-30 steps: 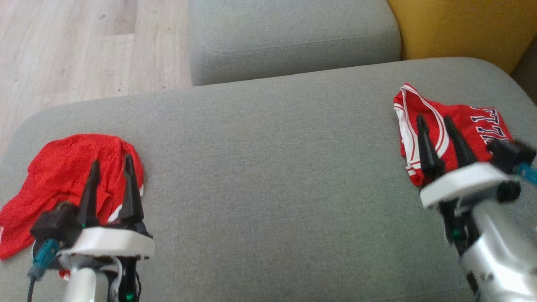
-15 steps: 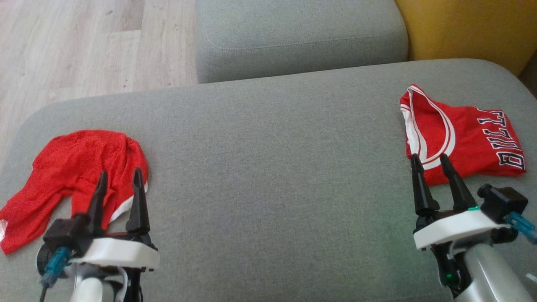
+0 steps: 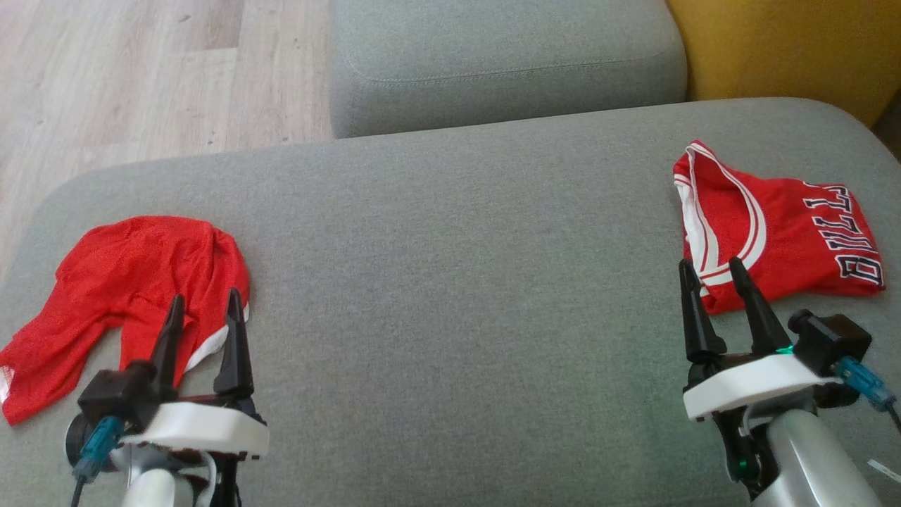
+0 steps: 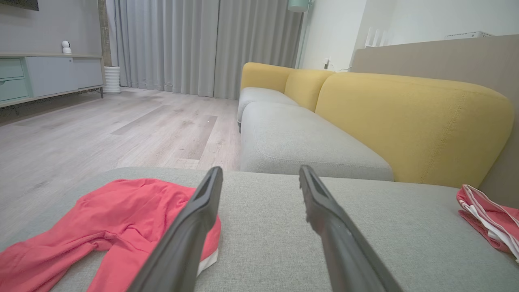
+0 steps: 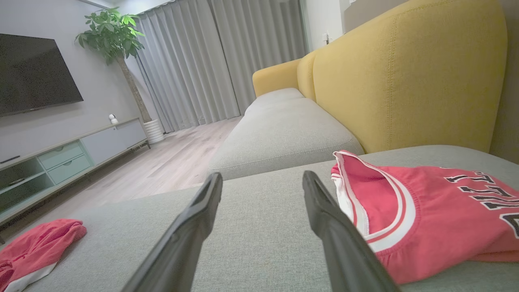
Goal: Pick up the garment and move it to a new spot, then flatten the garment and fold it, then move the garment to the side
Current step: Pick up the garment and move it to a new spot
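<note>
Two grippers stand at the near edge of the grey seat cushion (image 3: 457, 282), jaws wide and empty: the left gripper (image 3: 205, 296) toward its left end, the right gripper (image 3: 709, 263) toward its right end. Expect one risk: if you close on a single loose layer of the crumpled red garment (image 3: 134, 260), it likely drags bunched instead of lifting clean. That garment lies on the cushion's left end, beneath and left of the left gripper's fingertips. The folded jersey (image 3: 788, 232) lies at the cushion's right end, just beyond the right gripper.
</note>
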Tool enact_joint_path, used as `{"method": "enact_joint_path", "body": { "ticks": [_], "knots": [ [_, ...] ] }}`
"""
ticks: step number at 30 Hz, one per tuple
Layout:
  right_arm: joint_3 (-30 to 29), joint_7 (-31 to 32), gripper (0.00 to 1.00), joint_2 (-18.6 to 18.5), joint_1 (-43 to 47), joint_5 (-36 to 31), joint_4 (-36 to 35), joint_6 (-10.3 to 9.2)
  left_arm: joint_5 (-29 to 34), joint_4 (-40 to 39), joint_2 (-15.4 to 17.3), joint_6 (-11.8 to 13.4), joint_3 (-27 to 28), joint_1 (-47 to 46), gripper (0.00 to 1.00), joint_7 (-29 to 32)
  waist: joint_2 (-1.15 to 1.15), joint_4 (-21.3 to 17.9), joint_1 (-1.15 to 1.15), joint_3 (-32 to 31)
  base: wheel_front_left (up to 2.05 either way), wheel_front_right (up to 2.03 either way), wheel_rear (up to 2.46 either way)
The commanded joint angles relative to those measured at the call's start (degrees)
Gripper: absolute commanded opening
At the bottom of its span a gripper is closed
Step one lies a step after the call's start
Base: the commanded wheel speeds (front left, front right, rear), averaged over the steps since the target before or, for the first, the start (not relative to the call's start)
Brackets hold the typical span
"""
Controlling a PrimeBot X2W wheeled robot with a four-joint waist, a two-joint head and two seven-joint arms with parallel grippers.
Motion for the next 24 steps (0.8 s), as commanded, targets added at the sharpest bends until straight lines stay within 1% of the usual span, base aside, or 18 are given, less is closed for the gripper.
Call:
{"method": "enact_joint_path", "body": {
  "ticks": [1,7,10,14,18,22,23,24],
  "knots": [
    [1.2,-0.8,1.00,0.0,-1.9,-0.3,-1.7,0.39,-0.2,-2.0,0.1,0.0,1.8,-1.9,1.00,-0.7,0.00,0.1,0.00,0.0,0.00,0.00,0.00],
    [1.3,-0.7,1.00,0.1,-1.9,-0.4,-1.8,0.39,-0.4,-1.9,0.1,0.1,1.6,-2.0,1.00,-0.7,0.00,0.6,0.00,0.3,0.00,0.00,0.00],
    [0.8,-0.7,1.00,0.0,-1.8,-0.6,-2.3,0.39,-0.2,-1.8,0.1,0.1,1.6,-2.1,1.00,-0.7,0.00,1.9,0.00,0.5,0.00,0.00,0.00],
    [-0.2,-0.6,1.00,0.0,-1.5,-1.1,-3.3,0.39,-0.4,-1.6,0.1,0.8,2.1,-2.4,1.00,-0.7,0.00,5.0,0.00,0.7,0.00,0.00,0.00],
    [0.0,-0.3,1.00,0.5,-1.1,-1.5,-4.7,0.39,-0.3,-1.0,0.1,1.4,2.9,-2.1,1.00,-0.7,0.00,8.8,0.00,0.7,0.00,0.00,0.00],
    [0.4,0.1,1.00,1.2,-0.5,-1.6,-5.8,0.39,-0.5,-0.5,0.1,1.3,3.7,-2.0,1.00,-0.7,0.00,12.9,0.00,0.8,0.00,0.00,0.00],
    [0.4,0.1,1.00,1.2,-0.5,-1.6,-5.8,0.39,-0.5,-0.5,0.1,1.3,3.7,-2.0,1.00,-0.7,0.00,12.9,0.00,0.8,0.00,0.00,0.00],
    [0.4,0.1,1.00,1.6,-0.1,-1.5,-6.2,0.39,-0.5,-0.3,0.1,1.2,4.0,-2.0,1.00,-0.7,0.00,15.0,0.00,0.8,0.00,0.00,0.00]
  ]
}}
